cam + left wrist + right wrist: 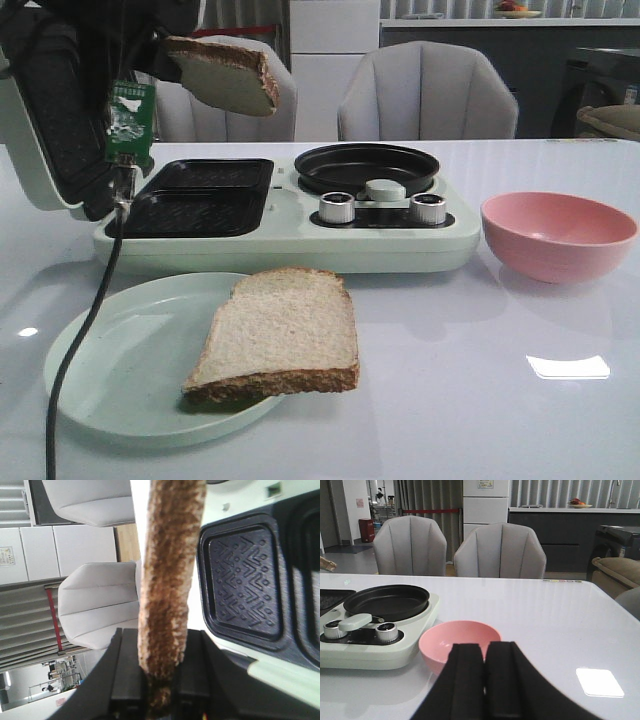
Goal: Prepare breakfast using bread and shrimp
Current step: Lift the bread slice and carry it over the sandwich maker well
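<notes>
One square slice of pale beige sandwich bread with a brown crust (278, 335) lay flat on a pale green round plate (110, 365), its near corner overhanging the rim. A second, similar slice (225, 75) hung tilted in the air above the grill plates; the left wrist view showed its speckled brown crust edge-on (167, 580).

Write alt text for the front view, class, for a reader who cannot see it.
A bread slice hangs held above the open sandwich maker. A second slice lies on a pale green plate in front, and a pink bowl sits to the right.
</notes>
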`<state>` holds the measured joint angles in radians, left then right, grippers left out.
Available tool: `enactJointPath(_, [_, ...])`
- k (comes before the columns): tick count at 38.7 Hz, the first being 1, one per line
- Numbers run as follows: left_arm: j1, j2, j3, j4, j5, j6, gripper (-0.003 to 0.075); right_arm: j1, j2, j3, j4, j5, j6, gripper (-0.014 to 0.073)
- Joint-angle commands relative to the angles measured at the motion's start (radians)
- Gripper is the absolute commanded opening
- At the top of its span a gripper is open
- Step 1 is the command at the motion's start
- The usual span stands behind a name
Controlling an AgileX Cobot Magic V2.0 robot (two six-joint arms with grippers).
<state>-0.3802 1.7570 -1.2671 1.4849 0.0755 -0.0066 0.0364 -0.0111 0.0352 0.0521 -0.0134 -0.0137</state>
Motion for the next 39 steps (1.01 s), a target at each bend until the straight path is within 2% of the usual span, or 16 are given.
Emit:
enactJointPath(1, [0.024,0.022,-0.101,0.009,-0.018,-0.046,0.0118,-0.006,-0.019,-0.012,-0.011,-0.080,-0.001,0.0141])
enactJointPath(10, [0.056,0.169,-0.222,0.009,-0.008,-0.058,0.0118,-0.006,-0.019,-0.012,-0.011,-0.080,-0.001,0.0141])
enactJointPath(21, [0.069,0.238,-0.203,-0.024,0.065,-0.108,0.0112,-0.006,-0.019,-0.012,-0.011,-0.080,-0.001,0.0141])
enactJointPath(31, [0.075,0.236,-0.155,-0.065,0.006,-0.108,0.0116,-0.006,-0.019,-0.012,-0.011,-0.080,-0.001,0.0141])
enactJointPath(34, [0.075,0.234,-0.147,-0.069,-0.013,-0.108,0.0143,-0.006,-0.019,-0.012,-0.011,-0.080,-0.001,0.0141])
enactJointPath(39, [0.073,0.231,-0.137,-0.089,-0.018,-0.108,0.0258,-0.006,-0.019,-0.012,-0.011,-0.080,-0.001,0.0141])
